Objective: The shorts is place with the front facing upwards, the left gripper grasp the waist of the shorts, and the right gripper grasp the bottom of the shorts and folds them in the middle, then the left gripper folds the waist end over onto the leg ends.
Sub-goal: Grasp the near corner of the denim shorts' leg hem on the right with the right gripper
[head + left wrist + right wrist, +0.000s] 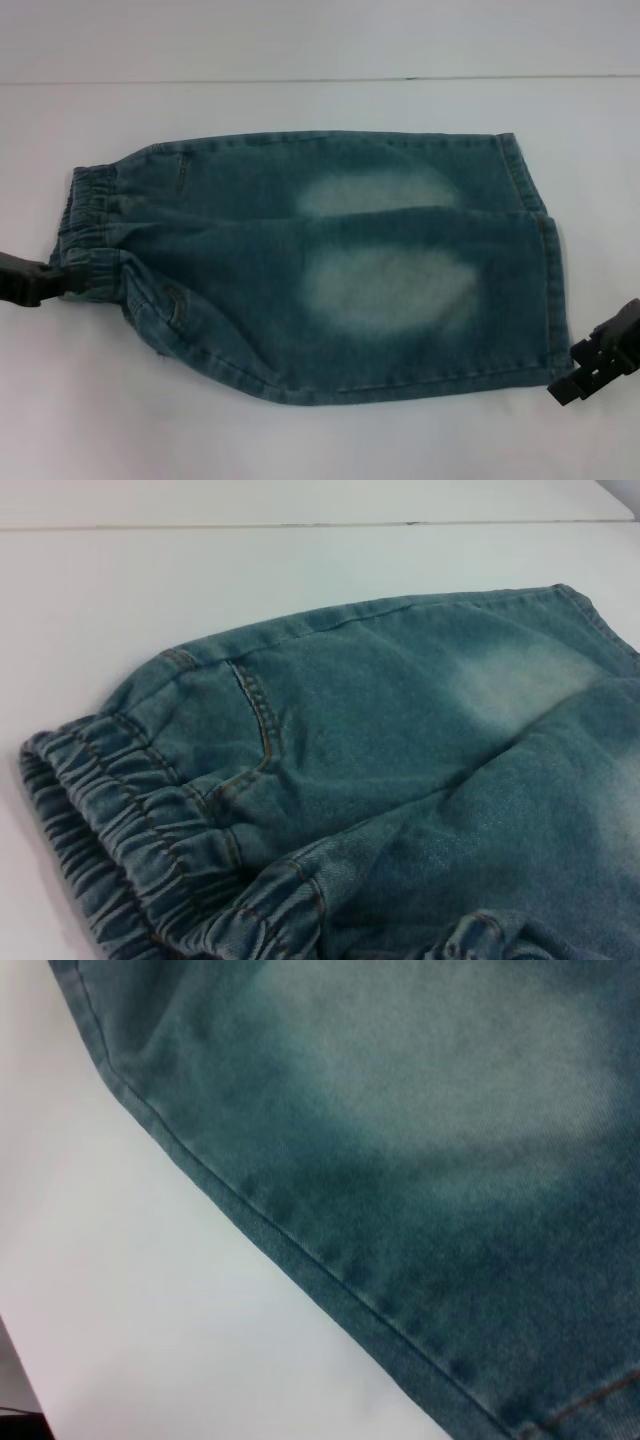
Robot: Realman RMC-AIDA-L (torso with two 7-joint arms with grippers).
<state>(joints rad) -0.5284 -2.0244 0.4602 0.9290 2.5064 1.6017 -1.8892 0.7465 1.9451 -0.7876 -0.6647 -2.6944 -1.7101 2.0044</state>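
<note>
The blue denim shorts lie flat on the white table, front up, with two faded patches. The elastic waist is to the left and the leg ends to the right. My left gripper is at the table's left edge, shut on the waistband, which bunches toward it. My right gripper sits at the near corner of the lower leg's hem. The left wrist view shows the gathered waistband and a pocket seam close up. The right wrist view shows the hem edge and a faded patch.
The white table's far edge runs across the top of the head view. Bare tabletop surrounds the shorts on all sides.
</note>
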